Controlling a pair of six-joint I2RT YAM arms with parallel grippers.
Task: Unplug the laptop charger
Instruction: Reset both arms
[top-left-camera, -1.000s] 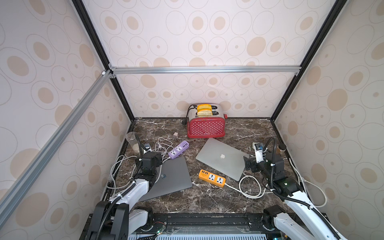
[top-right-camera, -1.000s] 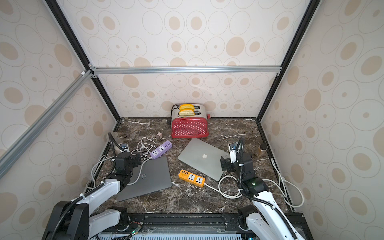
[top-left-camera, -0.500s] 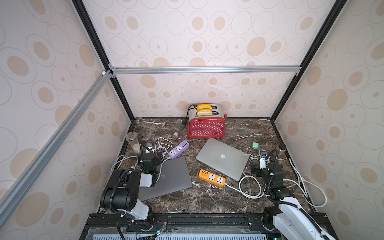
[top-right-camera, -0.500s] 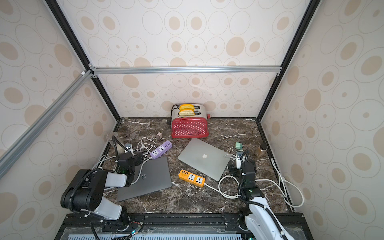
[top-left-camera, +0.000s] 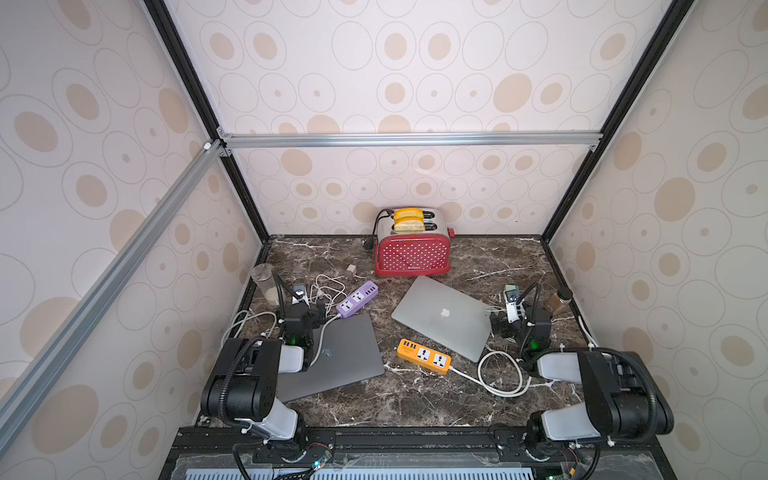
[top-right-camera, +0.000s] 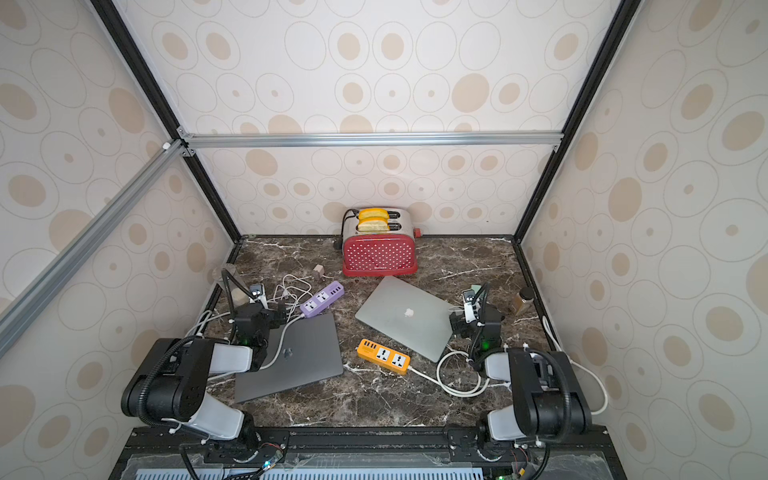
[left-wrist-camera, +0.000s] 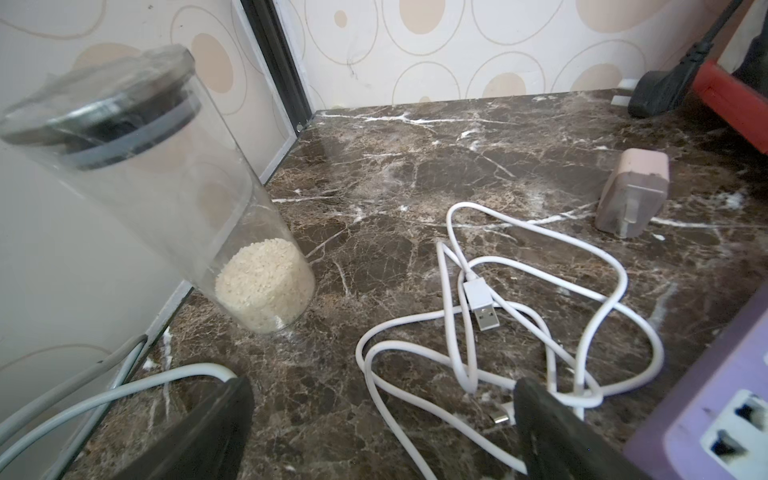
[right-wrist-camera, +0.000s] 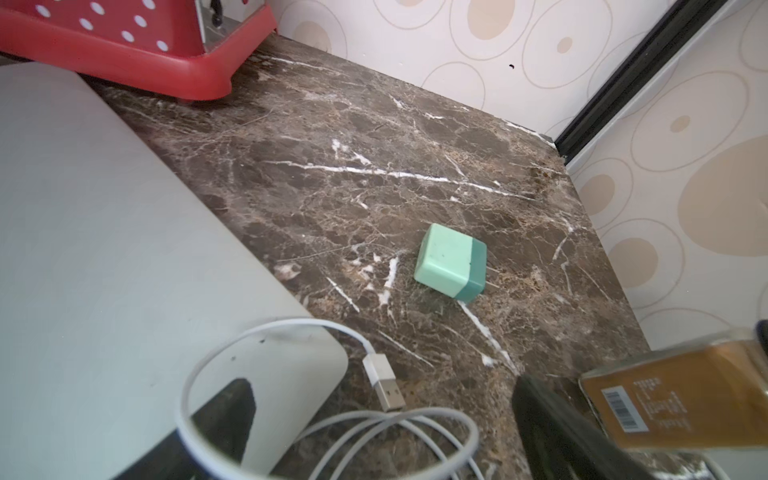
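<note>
Loose on the marble top (top-left-camera: 415, 399), a tangle of white charger cable (left-wrist-camera: 476, 291) between a rice jar (left-wrist-camera: 166, 199) and a purple power strip (top-left-camera: 357, 298). Flat USB plug and small second end both free, in no socket seen from the left wrist. Just ahead of the left gripper (left-wrist-camera: 380, 432), low over the stone, dark fingers (left-wrist-camera: 552, 436) spread wide with nothing between them.

Left arm (top-left-camera: 245, 382) folded, elbow high near the table's front edge, wrist beside the far corner of a shut dark grey laptop (top-left-camera: 340, 357). Right arm (top-left-camera: 615, 395) folded likewise. Right gripper (right-wrist-camera: 390, 419) also wide apart and empty, at the corner of a silver laptop (top-left-camera: 440, 320), above another white cord (right-wrist-camera: 376, 370) with a bare USB plug. Cannot tell whether any cord enters a laptop port.

Nearby: pink plug block (left-wrist-camera: 631, 191), mint-green plug block (right-wrist-camera: 451, 262), amber bottle (right-wrist-camera: 673, 399), orange power strip (top-left-camera: 424, 355) with a looped cord. At the back wall, a red dotted toaster (top-left-camera: 411, 253) holding two yellow slices (top-left-camera: 409, 220).

Brown marble, white-veined, glossy. Cream wallpaper (top-left-camera: 415, 83) with tan ovals on three sides, black posts (top-left-camera: 245, 193), one aluminium rail (top-left-camera: 407, 139) across.
</note>
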